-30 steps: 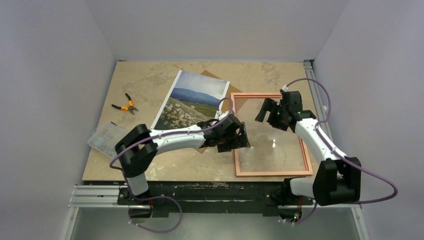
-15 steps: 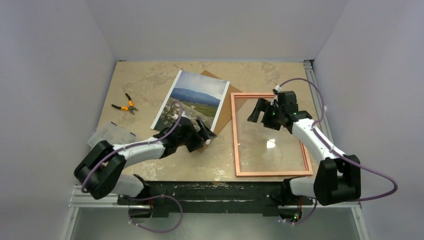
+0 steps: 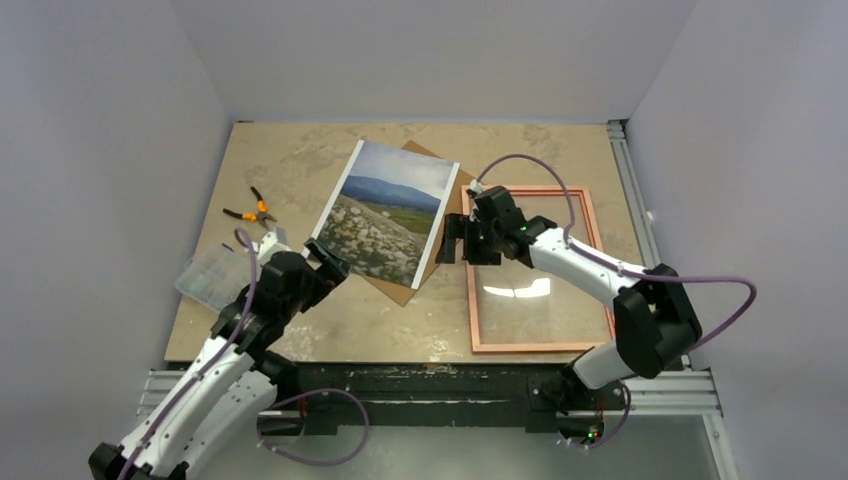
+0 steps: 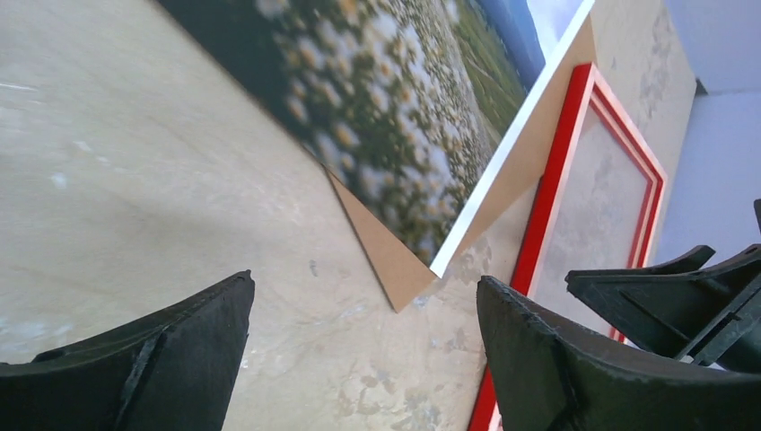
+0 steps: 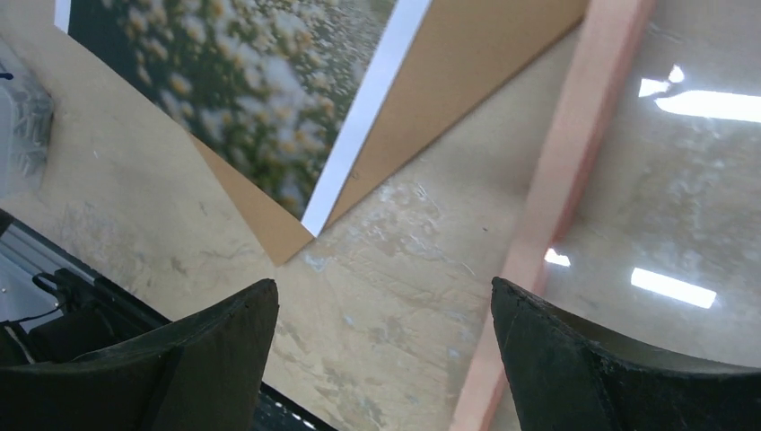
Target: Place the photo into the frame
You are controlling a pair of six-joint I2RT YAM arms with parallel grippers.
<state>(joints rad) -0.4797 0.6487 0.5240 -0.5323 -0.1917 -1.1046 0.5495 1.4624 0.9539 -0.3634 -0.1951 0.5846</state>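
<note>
The photo (image 3: 385, 210), a landscape print, lies picture side up on a brown backing board (image 3: 405, 290) at mid-table. The frame (image 3: 545, 346) lies flat to its right, its pane reflecting lights. My left gripper (image 3: 333, 260) hovers open off the photo's near-left corner, holding nothing. In the left wrist view the photo (image 4: 386, 90), the board's corner (image 4: 395, 269) and the red frame (image 4: 556, 197) lie beyond the empty gripper (image 4: 365, 283). My right gripper (image 3: 452, 240) stands open between the photo and the frame's left rail. Below that empty gripper (image 5: 384, 285) are the photo (image 5: 242, 90) and rail (image 5: 574, 162).
Orange-handled pliers (image 3: 250, 212) lie at the far left. A clear plastic box (image 3: 210, 275) sits near the left front edge, close to my left arm. A metal rail (image 3: 630, 180) runs along the table's right side. Walls enclose three sides.
My left arm has swung back from the frame's left rail to the photo's near-left corner. My right gripper has moved left across the frame to its left rail. Both stayed open.
</note>
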